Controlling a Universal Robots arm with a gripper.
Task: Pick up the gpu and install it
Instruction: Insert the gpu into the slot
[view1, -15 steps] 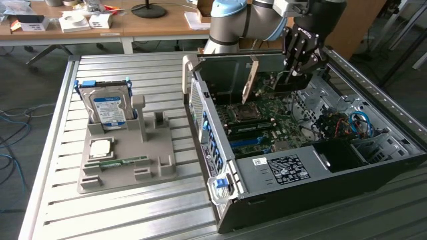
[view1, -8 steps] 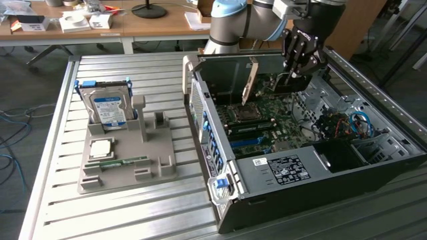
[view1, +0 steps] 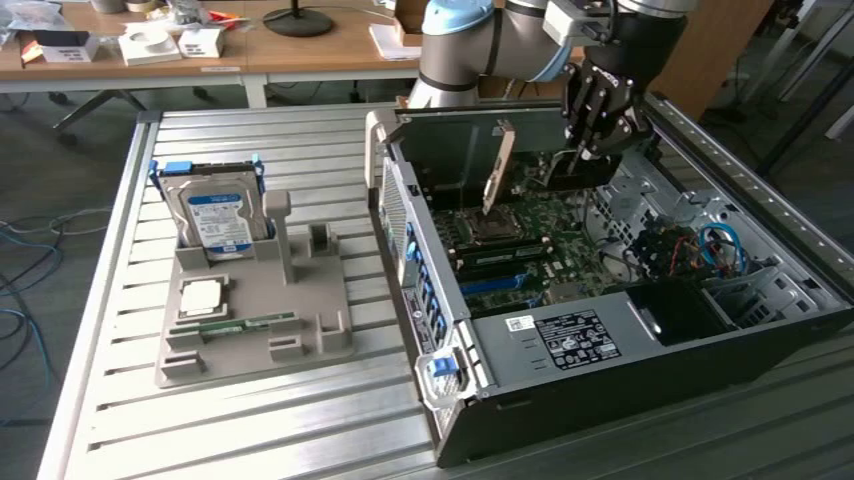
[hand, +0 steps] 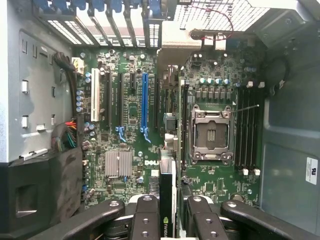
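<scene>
My gripper (view1: 597, 150) hangs over the open computer case (view1: 574, 340) and is shut on the gpu (view1: 567, 172), a thin black card held on edge. Its pale metal bracket strip (view1: 499, 168) points down toward the motherboard (view1: 534, 235). In the wrist view the gpu (hand: 167, 200) runs edge-on between the two fingers (hand: 145, 220), with a green logo on its near end. There it lines up just beside the blue expansion slot (hand: 145, 102) and appears to be above the board.
A grey fixture tray (view1: 320, 340) sits on the slatted metal table (view1: 240, 440) at the exterior view's left. It carries a blue-labelled hard drive (view1: 218, 218), a processor (view1: 200, 297) and a green memory stick (view1: 234, 325). Blue and red cables (view1: 714, 250) lie inside the case.
</scene>
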